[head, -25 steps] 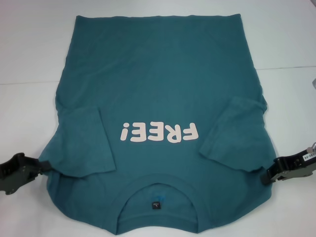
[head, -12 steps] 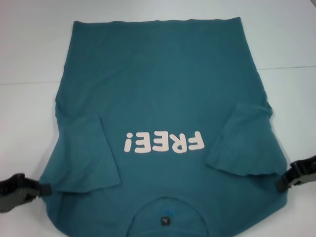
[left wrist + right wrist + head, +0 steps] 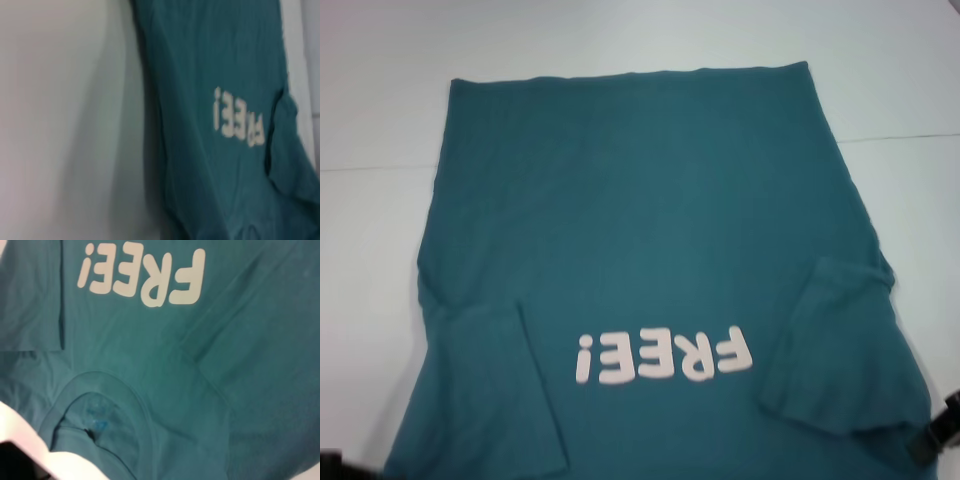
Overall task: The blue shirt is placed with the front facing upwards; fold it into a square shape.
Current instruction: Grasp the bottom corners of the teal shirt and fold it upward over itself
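Observation:
The blue shirt [image 3: 640, 220] lies face up on the white table [image 3: 380, 100], with its "FREE!" lettering [image 3: 665, 357] upside down to me and its hem at the far side. Both sleeves are folded inward, the left sleeve [image 3: 480, 390] and the right sleeve [image 3: 840, 350]. The collar is below the head view's edge; it shows in the right wrist view [image 3: 135, 400]. My right gripper [image 3: 938, 440] is at the shirt's near right edge, and my left gripper [image 3: 328, 462] is a dark sliver at the near left edge. Both hold the shoulders. The shirt also shows in the left wrist view [image 3: 215, 60].
White table surrounds the shirt on the far side and on both sides. A thin seam line [image 3: 910, 135] crosses the table on the right. A dark shape [image 3: 20, 460] sits at a corner of the right wrist view.
Both grippers have moved toward me and nearly out of the head view. The shirt has slid toward me with them, and the collar has left the head view.

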You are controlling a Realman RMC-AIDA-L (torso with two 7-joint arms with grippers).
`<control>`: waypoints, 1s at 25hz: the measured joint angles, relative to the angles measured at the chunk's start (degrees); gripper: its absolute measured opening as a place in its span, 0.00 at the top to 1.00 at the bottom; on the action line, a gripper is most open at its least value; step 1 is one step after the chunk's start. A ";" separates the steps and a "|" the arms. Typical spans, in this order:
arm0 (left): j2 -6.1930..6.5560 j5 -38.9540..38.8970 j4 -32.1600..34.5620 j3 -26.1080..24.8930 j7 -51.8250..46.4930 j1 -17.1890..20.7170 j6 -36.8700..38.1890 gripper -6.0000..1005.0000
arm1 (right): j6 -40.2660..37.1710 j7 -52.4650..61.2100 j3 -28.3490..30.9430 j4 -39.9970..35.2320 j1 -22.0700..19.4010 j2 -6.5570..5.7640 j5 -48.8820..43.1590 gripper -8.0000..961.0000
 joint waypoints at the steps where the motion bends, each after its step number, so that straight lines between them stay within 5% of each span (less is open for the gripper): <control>1: -0.10 0.67 0.29 0.13 0.08 0.27 0.62 0.99 | -0.64 -0.31 0.10 0.00 -0.45 0.08 0.01 0.95; 7: -0.47 2.27 0.59 -1.95 1.98 1.54 2.87 0.99 | -1.66 -2.12 1.58 0.00 -2.62 0.40 0.86 0.94; 14: 1.04 -1.06 -1.45 -4.86 2.87 -1.61 3.30 0.99 | 0.50 -4.67 7.75 0.22 -0.61 -0.70 9.48 0.94; 17: 2.54 -3.20 -6.92 -6.41 1.22 -6.75 0.80 0.99 | 3.95 -3.91 8.98 0.57 0.52 -0.73 11.41 0.94; 25: 3.93 -3.36 -12.12 -6.95 -1.32 -13.56 -7.56 0.99 | 10.49 -1.91 12.48 0.94 0.68 -0.47 16.77 0.94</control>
